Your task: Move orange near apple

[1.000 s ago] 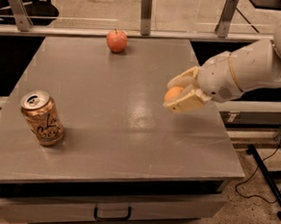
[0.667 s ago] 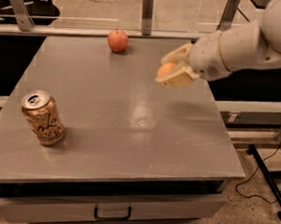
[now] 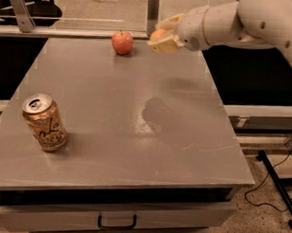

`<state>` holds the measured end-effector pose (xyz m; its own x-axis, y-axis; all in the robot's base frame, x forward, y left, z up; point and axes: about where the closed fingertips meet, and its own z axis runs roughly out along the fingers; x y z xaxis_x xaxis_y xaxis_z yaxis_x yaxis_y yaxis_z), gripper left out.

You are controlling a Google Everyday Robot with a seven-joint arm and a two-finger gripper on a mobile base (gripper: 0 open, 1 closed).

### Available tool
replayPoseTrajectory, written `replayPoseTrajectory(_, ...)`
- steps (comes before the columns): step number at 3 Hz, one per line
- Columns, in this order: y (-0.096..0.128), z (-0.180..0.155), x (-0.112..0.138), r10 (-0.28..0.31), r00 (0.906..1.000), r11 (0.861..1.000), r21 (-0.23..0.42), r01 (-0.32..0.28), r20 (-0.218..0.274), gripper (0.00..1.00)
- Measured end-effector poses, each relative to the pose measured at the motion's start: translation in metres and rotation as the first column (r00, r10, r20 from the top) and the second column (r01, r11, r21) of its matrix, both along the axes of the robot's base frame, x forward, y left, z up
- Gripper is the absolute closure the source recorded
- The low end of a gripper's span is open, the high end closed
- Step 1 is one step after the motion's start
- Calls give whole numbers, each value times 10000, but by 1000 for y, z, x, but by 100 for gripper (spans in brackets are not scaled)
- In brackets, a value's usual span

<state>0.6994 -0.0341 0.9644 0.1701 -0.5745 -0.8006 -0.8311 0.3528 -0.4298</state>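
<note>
Worktop (image 3: 116,116): grey, flat, bare metal look. My arm (image 3: 253,20), white, reaches in over the far right corner. Drink can (image 3: 44,123) stands upright by the near left corner, well apart from everything else. Gripper (image 3: 164,37) hangs over the far edge, a little right of its middle, fingers clamped on the orange. Apple (image 3: 122,41), red, sits on the surface at the far edge about midway along, just left of the gripper and not touching it.

Risks, my judgement only: the load looks clear of the surface, so letting go from here could make it bounce and roll, either off the far edge or into the apple, which is round and would roll too. Coming down too far left could clip the apple with a finger. Lower to contact first, then release.

Orange (image 3: 157,35): small, round, plain orange-yellow; only part shows between my fingers, the rest is hidden by them
</note>
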Motion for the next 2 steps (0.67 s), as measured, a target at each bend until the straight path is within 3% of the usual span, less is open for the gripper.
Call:
replayPoseTrajectory(1,12,-5,46,-531,9983,9946,909,506,246,100)
replayPoseTrajectory(2,23,-18,78,-928,9955,9843,1522,893,164,100)
